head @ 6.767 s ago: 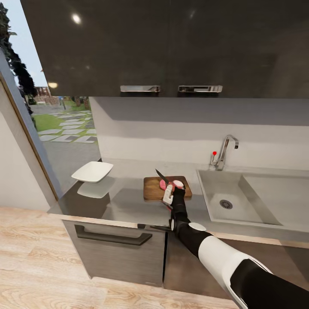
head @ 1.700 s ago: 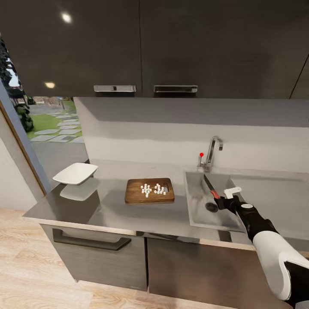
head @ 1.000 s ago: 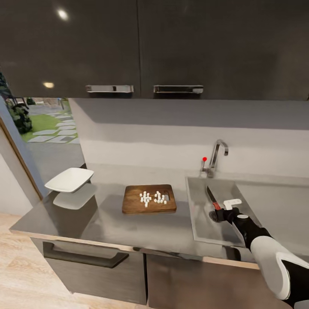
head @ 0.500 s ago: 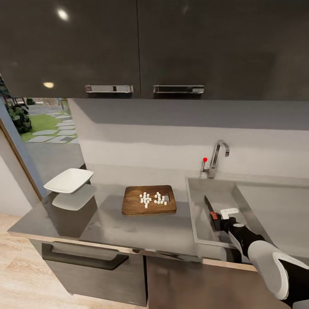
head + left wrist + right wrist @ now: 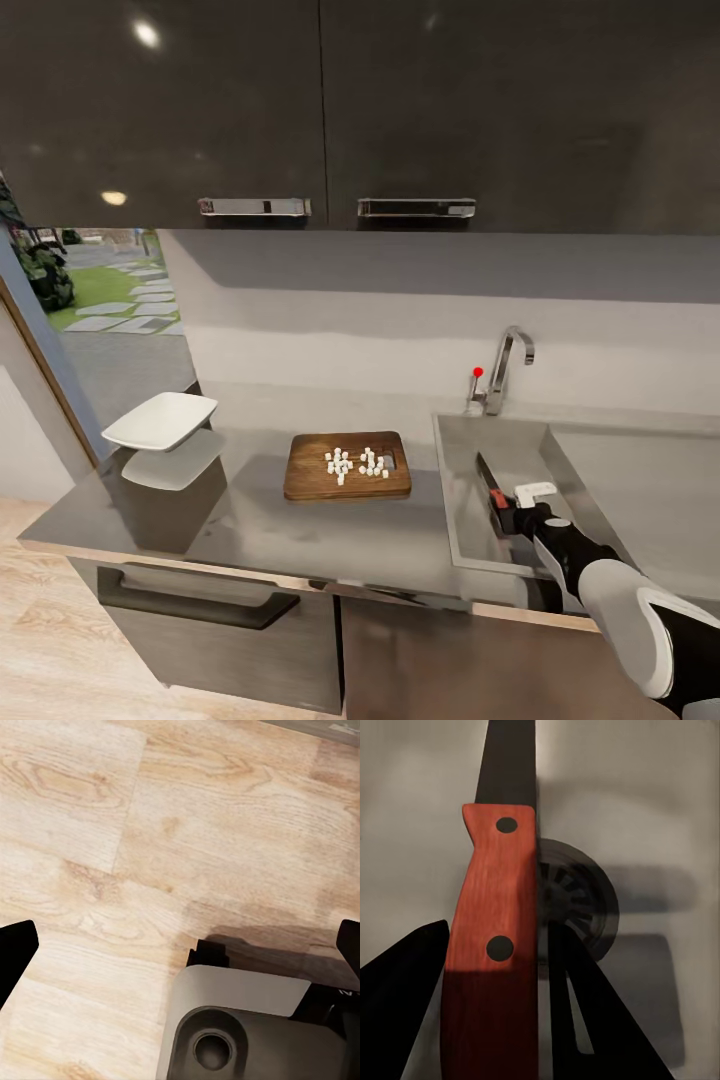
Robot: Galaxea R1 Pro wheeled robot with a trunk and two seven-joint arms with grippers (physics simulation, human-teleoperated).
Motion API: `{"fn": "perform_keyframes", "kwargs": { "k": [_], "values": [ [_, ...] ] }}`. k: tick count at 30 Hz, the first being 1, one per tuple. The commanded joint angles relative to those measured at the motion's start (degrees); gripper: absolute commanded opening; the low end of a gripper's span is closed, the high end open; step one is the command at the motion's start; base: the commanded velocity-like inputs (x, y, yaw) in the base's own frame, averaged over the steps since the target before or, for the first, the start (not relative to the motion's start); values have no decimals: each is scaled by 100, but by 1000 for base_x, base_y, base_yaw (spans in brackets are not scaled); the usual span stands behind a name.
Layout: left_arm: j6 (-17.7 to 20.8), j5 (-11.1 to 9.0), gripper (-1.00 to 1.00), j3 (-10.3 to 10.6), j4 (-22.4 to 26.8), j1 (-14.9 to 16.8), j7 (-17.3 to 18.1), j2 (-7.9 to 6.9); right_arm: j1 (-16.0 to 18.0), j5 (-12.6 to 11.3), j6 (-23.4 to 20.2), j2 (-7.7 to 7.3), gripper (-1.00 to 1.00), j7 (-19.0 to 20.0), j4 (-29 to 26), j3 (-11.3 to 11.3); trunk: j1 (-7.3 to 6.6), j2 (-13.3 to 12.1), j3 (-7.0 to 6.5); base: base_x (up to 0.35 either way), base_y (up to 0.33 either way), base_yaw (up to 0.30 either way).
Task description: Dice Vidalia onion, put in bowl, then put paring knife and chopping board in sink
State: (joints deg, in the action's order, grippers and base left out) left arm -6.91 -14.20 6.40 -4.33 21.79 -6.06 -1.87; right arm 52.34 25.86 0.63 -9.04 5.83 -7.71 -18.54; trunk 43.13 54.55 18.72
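Observation:
The paring knife (image 5: 488,478) with its red handle (image 5: 495,945) hangs low inside the sink (image 5: 520,440), blade pointing toward the tap, just over the dark drain (image 5: 581,907). My right gripper (image 5: 512,512) is shut on the handle, one dark finger (image 5: 405,1012) on each side of it. White diced onion (image 5: 357,462) lies in a small heap on the chopping board (image 5: 310,478), left of the sink on the countertop (image 5: 250,520). The white bowl (image 5: 160,420) sits at the counter's far left end. My left gripper (image 5: 180,945) is open over the wooden floor.
A chrome tap (image 5: 508,362) with a red-tipped lever (image 5: 478,372) stands behind the sink. A flat drainboard (image 5: 650,470) extends to the right. Dark wall cabinets (image 5: 400,110) hang overhead. The robot's base (image 5: 240,1027) shows in the left wrist view.
Over the last second my right gripper sank lower into the sink with the knife and drew slightly nearer the front wall. In the last half second it barely moved.

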Motion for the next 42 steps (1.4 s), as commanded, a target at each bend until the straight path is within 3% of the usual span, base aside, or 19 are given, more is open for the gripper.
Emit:
{"fn": "perform_keyframes", "kwargs": {
  "k": [1, 22, 23, 37, 39, 41, 42],
  "values": [
    [-39, -48, 100, 48, -22, 10, -1, 3, 4, 50, 6, 0, -100, 29, -2, -51, 1, 5, 7, 0, 0, 0],
    [-39, -48, 100, 45, -15, 10, -1, 3, 4, 49, 2, 10, -100, 19, -3, -34, 1, 5, 7, 0, 0, 0],
    [-39, -48, 100, 45, -15, 10, -1, 3, 4, 50, 4, 11, 100, 21, -3, -31, 1, 5, 7, 0, 0, 0],
    [-40, -48, 100, 45, -15, 10, -1, 3, 4, 46, 0, 9, 100, 22, -23, -41, 1, 5, 7, 0, 0, 0],
    [-39, -48, 100, 45, -15, 10, -2, 3, 4, 43, -24, 4, 100, 64, -264, -48, 1, 5, 7, 0, 0, 0],
    [-40, -48, 100, 45, -15, 10, -1, 3, 4, 40, -167, 12, 100, 279, -854, -45, 1, 5, 7, 0, 0, 0],
    [-39, -48, 100, 45, -15, 10, -1, 3, 4, 38, -470, 14, 100, 508, -1268, -45, 1, 5, 7, 0, 0, 0]
  ]
}}
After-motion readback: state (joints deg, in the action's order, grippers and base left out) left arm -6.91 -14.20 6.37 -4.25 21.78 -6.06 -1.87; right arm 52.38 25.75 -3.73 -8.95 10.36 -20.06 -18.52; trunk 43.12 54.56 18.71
